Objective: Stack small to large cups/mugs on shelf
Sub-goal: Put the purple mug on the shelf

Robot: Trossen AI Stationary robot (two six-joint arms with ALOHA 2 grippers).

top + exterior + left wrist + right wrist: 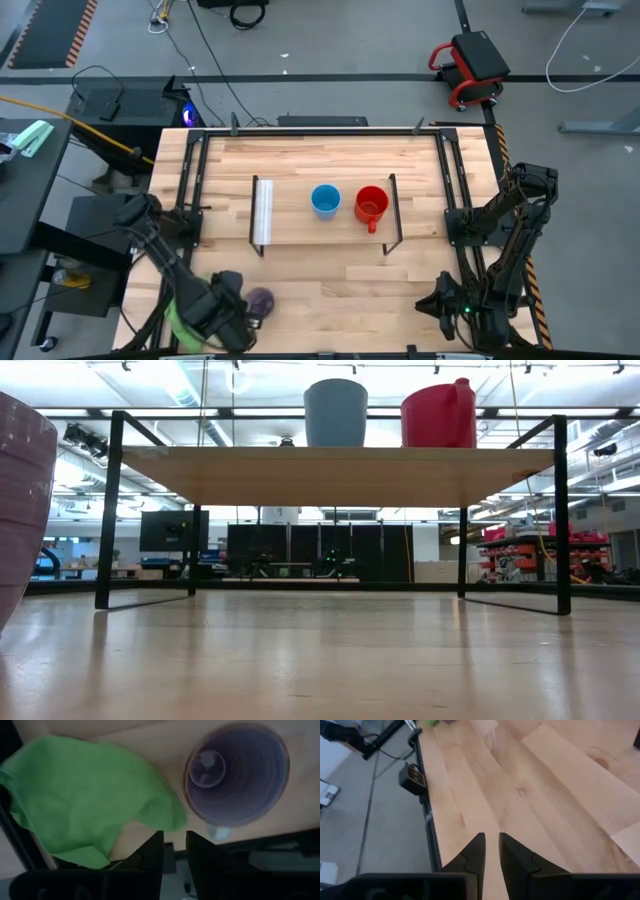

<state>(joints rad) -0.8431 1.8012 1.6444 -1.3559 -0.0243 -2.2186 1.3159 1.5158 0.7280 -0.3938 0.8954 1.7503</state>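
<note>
The pale purple plastic mug stands upright, mouth up, near the wooden desk's front-left corner beside a green cloth. The left gripper hovers just beside it, fingers slightly parted and empty, far nearer than the right gripper, also empty.
</note>
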